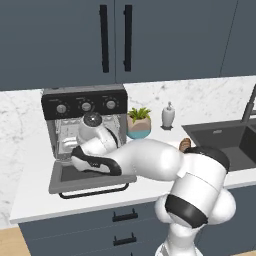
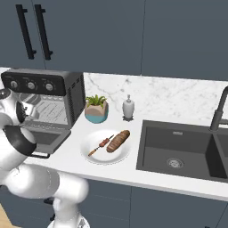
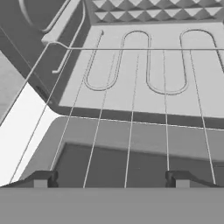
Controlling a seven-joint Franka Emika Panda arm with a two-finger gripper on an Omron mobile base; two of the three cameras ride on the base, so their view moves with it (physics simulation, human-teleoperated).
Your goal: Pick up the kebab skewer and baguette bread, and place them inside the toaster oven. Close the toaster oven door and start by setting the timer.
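Observation:
The toaster oven (image 1: 84, 104) stands at the counter's left with its door (image 1: 90, 183) folded down flat. My gripper (image 3: 111, 181) hovers over the lowered door (image 3: 131, 135) at the oven's mouth and faces the wire rack (image 3: 131, 87) inside. Its fingertips (image 3: 41, 179) stand wide apart with nothing between them. The rack is bare. In the right base view, the kebab skewer (image 2: 100, 145) and the baguette bread (image 2: 118, 140) lie side by side on a white plate (image 2: 90, 155) right of the oven (image 2: 44, 100). My arm hides most of that plate in the left base view.
A potted plant (image 2: 96, 109) and a soap dispenser (image 2: 128, 107) stand by the back wall beside the oven. A dark sink (image 2: 178, 151) with a faucet (image 2: 218, 111) takes up the counter's right. Dark cabinets hang above.

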